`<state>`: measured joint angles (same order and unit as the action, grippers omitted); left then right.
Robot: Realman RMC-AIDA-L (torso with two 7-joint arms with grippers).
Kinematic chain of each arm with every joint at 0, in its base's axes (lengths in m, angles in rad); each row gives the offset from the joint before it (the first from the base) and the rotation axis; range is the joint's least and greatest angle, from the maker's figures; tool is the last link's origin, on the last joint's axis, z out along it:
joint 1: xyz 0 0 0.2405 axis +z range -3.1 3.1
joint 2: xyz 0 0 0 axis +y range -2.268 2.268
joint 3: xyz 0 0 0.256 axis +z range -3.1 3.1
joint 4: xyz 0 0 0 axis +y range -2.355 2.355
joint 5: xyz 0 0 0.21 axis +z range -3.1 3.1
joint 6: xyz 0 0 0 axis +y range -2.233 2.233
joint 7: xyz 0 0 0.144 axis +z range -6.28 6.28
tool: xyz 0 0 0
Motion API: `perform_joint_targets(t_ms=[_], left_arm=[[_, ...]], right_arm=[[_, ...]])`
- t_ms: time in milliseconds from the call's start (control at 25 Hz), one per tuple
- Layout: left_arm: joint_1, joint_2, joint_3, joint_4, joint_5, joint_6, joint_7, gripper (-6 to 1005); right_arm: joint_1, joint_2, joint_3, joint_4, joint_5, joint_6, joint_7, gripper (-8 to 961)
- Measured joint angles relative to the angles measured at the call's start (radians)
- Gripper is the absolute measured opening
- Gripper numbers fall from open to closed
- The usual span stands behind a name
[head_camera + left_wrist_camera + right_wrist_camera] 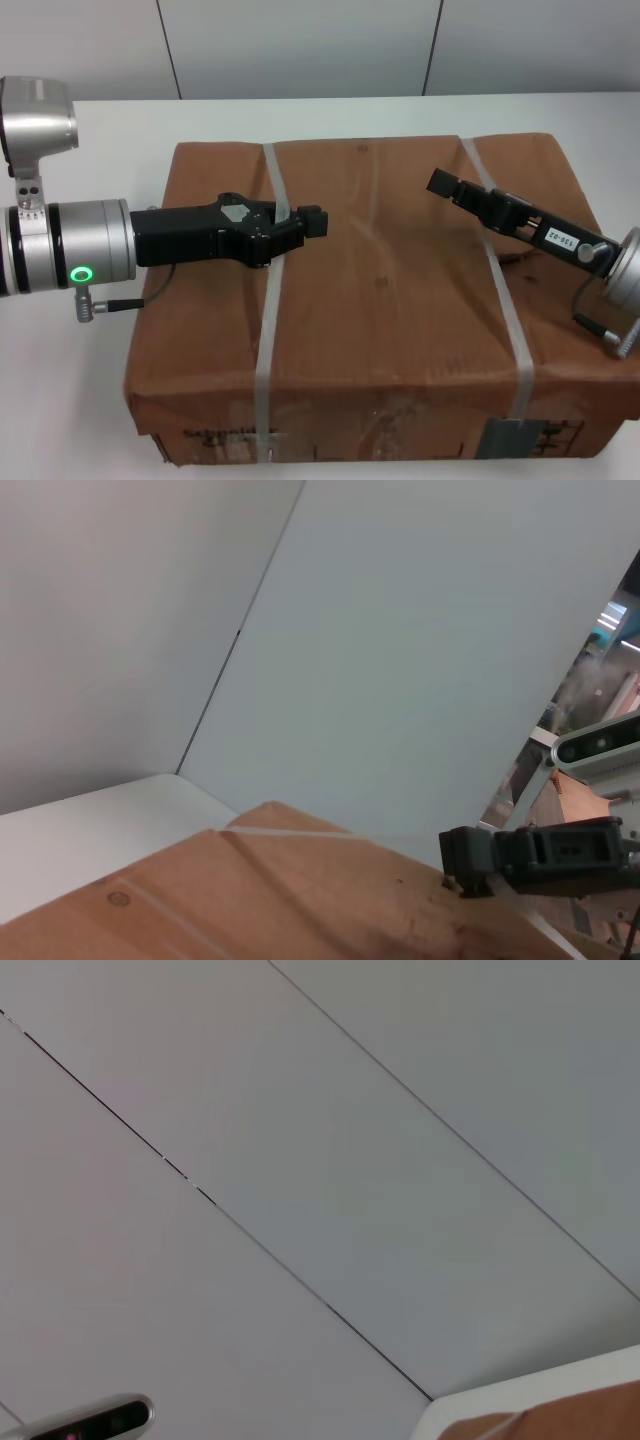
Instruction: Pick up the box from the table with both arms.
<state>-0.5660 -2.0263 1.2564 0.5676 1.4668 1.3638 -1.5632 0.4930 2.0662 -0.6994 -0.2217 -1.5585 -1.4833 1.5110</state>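
Observation:
The large brown cardboard box (380, 300) lies flat on the white table (60, 400), bound by two whitish straps (268, 330). Torn labels and tape (520, 437) show on its front side. My left gripper (312, 222) hovers over the box top at the left strap, pointing right, fingers closed on the strap. My right gripper (440, 182) hovers over the box top near the right strap, pointing left, also shut on its strap. The left wrist view shows the box top (250, 900) and the right gripper (465, 862) beyond it. The right wrist view shows mostly the pale wall, and a box corner (590, 1415).
A pale panelled wall (300, 45) rises behind the table's far edge. The table's white surface shows left of the box and behind it (120, 130). A small camera housing (95, 1422) shows in a corner of the right wrist view.

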Motion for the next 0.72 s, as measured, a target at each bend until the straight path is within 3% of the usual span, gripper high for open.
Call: perform_joint_targets(t_ms=[720], left_arm=[[0.001,-0.001,0.0,0.0,-0.002,0.0,0.003,109]], right_arm=[[-0.001,0.0,0.0,-0.001,0.001,0.0,0.0,12]])
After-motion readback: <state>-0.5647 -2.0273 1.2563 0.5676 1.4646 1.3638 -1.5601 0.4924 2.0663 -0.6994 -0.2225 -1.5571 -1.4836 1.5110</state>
